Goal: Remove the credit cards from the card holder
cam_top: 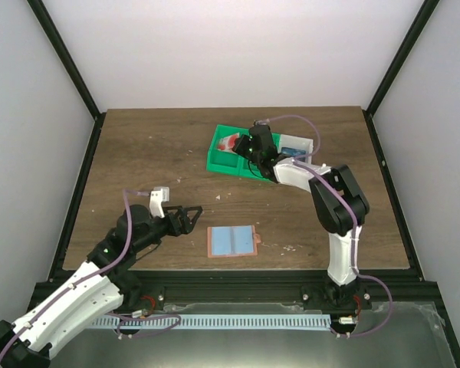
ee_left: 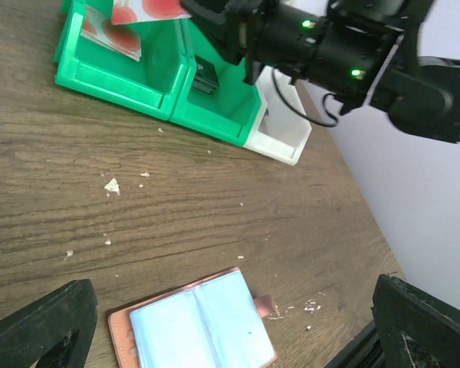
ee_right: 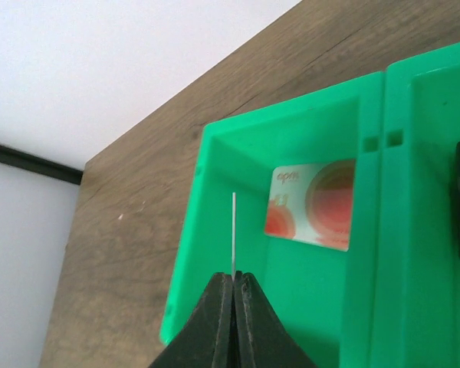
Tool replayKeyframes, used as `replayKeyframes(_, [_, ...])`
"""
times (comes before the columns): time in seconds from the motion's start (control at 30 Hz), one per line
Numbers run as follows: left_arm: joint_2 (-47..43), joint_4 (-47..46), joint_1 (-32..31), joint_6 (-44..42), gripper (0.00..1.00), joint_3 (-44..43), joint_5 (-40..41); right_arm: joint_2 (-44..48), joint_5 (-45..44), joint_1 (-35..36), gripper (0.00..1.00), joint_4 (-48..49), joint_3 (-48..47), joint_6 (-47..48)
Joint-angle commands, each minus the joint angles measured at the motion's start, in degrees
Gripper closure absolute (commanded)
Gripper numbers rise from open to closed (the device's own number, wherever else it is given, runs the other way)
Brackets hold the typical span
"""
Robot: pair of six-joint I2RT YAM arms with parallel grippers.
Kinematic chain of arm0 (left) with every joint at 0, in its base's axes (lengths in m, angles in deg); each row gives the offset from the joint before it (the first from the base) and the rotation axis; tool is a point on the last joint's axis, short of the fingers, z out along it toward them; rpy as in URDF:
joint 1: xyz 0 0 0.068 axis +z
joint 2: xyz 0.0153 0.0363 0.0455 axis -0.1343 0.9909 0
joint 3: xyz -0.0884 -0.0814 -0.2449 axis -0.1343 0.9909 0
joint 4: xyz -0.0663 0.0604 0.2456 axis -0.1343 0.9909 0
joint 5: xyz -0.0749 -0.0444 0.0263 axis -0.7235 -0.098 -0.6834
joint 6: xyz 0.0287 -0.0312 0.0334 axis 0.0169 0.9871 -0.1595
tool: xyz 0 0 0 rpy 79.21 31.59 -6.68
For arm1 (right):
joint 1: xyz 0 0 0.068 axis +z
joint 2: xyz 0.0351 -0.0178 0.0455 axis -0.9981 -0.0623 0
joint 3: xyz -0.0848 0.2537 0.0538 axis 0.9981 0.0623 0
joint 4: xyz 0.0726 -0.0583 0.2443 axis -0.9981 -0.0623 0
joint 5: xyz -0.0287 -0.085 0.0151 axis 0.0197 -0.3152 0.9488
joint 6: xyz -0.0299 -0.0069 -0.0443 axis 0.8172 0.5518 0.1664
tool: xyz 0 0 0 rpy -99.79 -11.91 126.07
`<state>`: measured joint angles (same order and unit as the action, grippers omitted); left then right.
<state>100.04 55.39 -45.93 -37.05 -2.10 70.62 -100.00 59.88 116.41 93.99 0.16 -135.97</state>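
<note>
The card holder (cam_top: 231,241) lies open near the table's front, salmon-pink with light-blue pockets; it also shows in the left wrist view (ee_left: 192,326). My left gripper (cam_top: 193,217) is open and empty, just left of the holder, which lies below its fingers (ee_left: 46,326). My right gripper (ee_right: 234,277) is shut on a thin credit card (ee_right: 234,230), seen edge-on, held above the left compartment of the green bin (ee_right: 195,253). The held card is white with red circles in the left wrist view (ee_left: 149,9). A second such card (ee_right: 313,205) lies in that compartment.
The green bin (cam_top: 218,161) stands at the back middle with a white bin (cam_top: 299,144) joined on its right. A black item (ee_left: 205,77) sits in the second green compartment. Small crumbs (ee_left: 111,185) dot the wood. Dark frame rails edge the table.
</note>
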Motion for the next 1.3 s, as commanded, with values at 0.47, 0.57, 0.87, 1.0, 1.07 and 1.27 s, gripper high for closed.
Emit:
replayKeyframes(0.47, [-1.66,-2.87,0.23,1.5,0.0,2.21,-1.93,-14.61,-3.39,-1.24,0.98,0.28,-13.89,-7.19])
replayKeyframes(0.57, [-1.48,-3.2,0.22,1.74,0.0,2.44,-2.15,-14.97,-4.43,-1.24,0.98,1.09,-13.52,-7.99])
replayKeyframes(0.87, [-0.98,-3.46,0.2,2.09,0.0,2.6,-2.73,-15.89,-5.4,-1.2,0.9,2.2,-12.57,-10.88])
replayKeyframes(1.0, [-1.2,-3.13,0.19,2.05,0.0,2.46,-2.72,-15.68,-5.19,-0.93,0.87,1.97,-12.63,-10.96])
replayKeyframes(1.07, [-1.36,-3.03,0.17,2.02,0.0,2.57,-2.73,-15.38,-5.31,-0.76,0.85,1.47,-12.67,-10.96])
replayKeyframes(1.27, [-1.35,-2.75,0.24,2.44,0.0,2.7,-2.67,-13.85,-4.48,-0.62,0.85,-0.12,-13.56,-9.7])
